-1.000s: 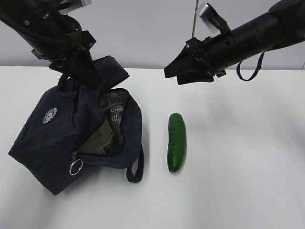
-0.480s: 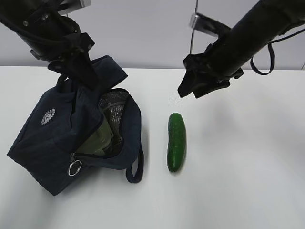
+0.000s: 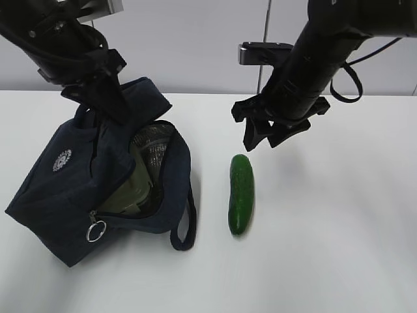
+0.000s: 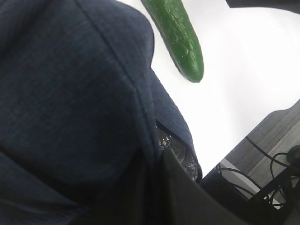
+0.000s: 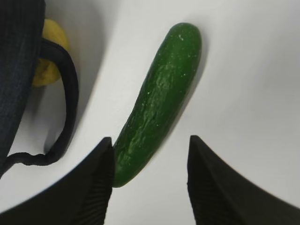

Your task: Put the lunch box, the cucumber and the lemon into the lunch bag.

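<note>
Right gripper (image 3: 259,140) hangs above the far end of the cucumber (image 3: 240,193), jaws spread wide and empty. In the right wrist view the near tip of the cucumber lies between the two jaws, close against the left-hand one, while the rest of its length runs away beyond the jaw tips at a slant. It lies flat on the table (image 3: 339,235).

Left gripper (image 3: 107,98) — jaws pinched shut on the upper flap of the lunch bag (image 3: 71,189), holding the mouth open. The lunch box (image 3: 133,189) shows inside the mouth, green lid visible. The lemon (image 5: 47,56) sits beyond the left-hand jaw of the right gripper, partly hidden behind the bag's handle strap (image 5: 65,93) and fabric.

Risks, as judged from here:
- The jaws straddle only the tip, off centre; closing there could squirt the smooth, tapered end out, or lift the cucumber drooping and let it swing.
- Descent with the left-hand jaw so near could land it on the cucumber and roll it toward the strap.
- If the flap slips from the left grip, the mouth sags over the lunch box and blocks entry.
</note>
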Motion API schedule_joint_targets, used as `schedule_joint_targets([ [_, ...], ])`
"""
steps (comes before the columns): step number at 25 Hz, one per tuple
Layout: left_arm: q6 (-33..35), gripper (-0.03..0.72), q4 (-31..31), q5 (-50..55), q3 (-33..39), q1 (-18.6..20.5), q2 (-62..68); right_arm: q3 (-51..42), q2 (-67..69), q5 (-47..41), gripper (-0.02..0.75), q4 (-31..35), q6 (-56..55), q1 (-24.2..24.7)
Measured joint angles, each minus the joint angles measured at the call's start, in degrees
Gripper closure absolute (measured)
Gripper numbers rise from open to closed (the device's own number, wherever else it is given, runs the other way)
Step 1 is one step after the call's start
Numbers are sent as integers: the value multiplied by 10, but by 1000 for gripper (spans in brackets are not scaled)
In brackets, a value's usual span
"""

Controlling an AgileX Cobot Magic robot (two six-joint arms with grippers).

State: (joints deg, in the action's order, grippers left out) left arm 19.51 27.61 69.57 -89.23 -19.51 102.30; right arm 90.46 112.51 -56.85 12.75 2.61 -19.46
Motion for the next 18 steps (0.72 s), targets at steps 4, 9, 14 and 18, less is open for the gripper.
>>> schedule_joint_targets([
  [4,0,678,0,2,0,0,0,0,32,4,359,28,-17,0],
  [9,0,678,-1,4,0,0,0,0,66,15,358,59,-23,0],
  [14,0,678,-1,6,0,0,0,0,94,26,359,69,-26,0],
  [18,0,678,-1,7,0,0,0,0,102,45,359,76,-26,0],
])
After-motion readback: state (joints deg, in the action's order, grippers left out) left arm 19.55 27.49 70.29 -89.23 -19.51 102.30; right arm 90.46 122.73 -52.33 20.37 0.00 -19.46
